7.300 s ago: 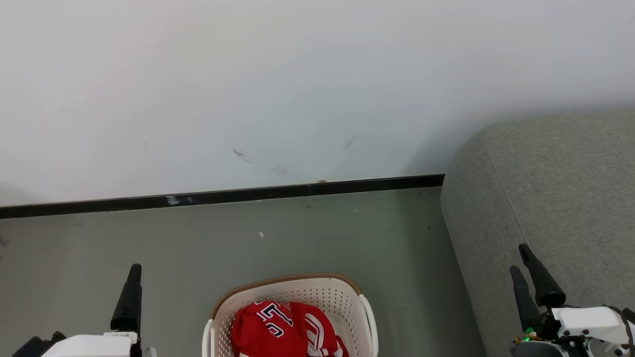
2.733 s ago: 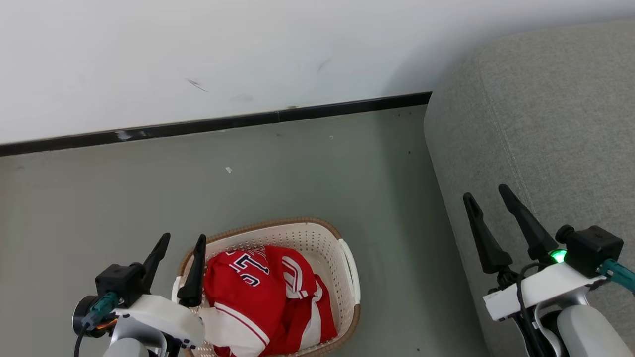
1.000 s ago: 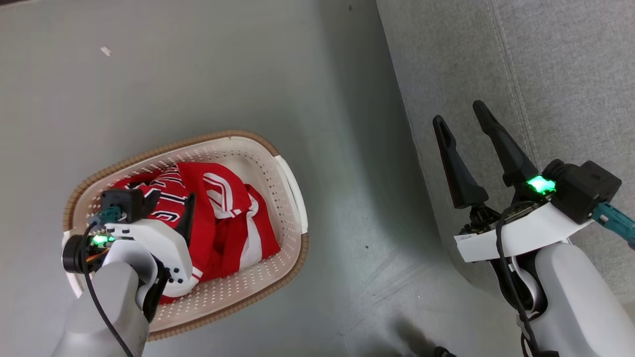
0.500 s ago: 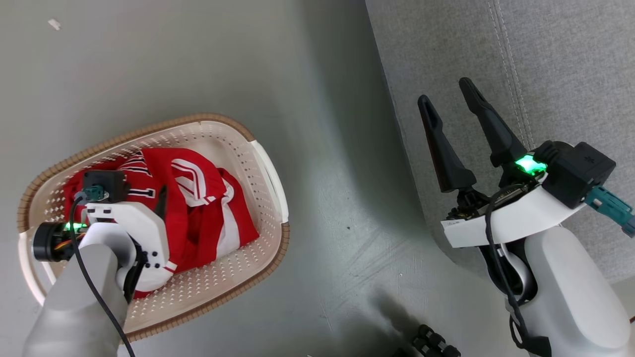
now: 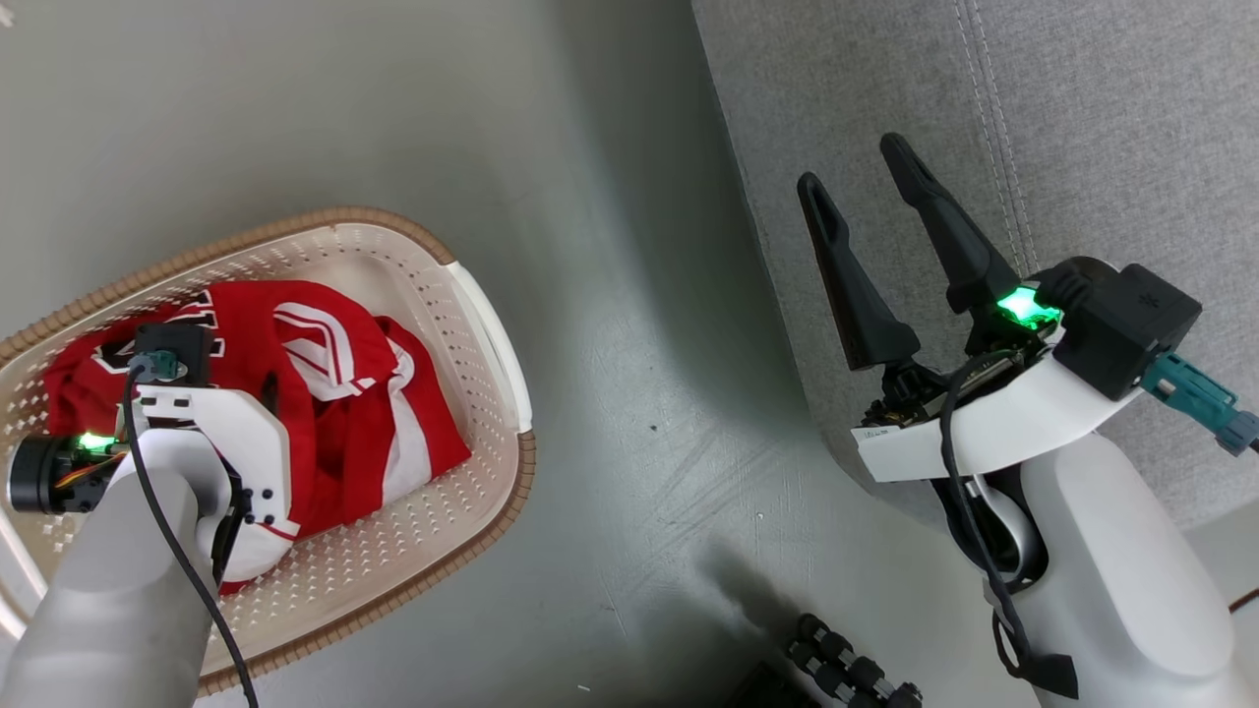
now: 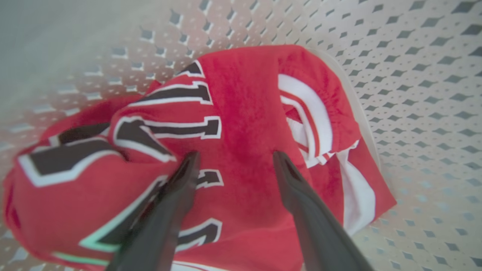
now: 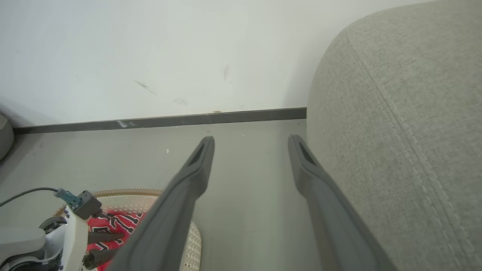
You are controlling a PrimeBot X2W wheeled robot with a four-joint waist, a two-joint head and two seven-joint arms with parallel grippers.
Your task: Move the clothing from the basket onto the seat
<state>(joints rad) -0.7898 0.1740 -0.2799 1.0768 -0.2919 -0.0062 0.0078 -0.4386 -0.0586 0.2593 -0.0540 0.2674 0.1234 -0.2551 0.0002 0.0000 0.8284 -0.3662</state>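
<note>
Head view: basket (image 5: 497,339) on floor (image 5: 610,295), left of seat (image 5: 1082,118), strip of floor between. Clothing (image 5: 334,393) heaped inside basket, red with white stripes, all within rim. Right gripper (image 5: 851,162) over seat's near edge, fingers spread wide, nothing held.

Left wrist view: left gripper (image 6: 236,155) down inside basket, fingers wide apart, tips at lettered red garment, fabric not pinched. Perforated basket wall beyond.

Right wrist view: fingers apart, empty. Floor between them, seat at right, basket with clothing low at left.
</note>
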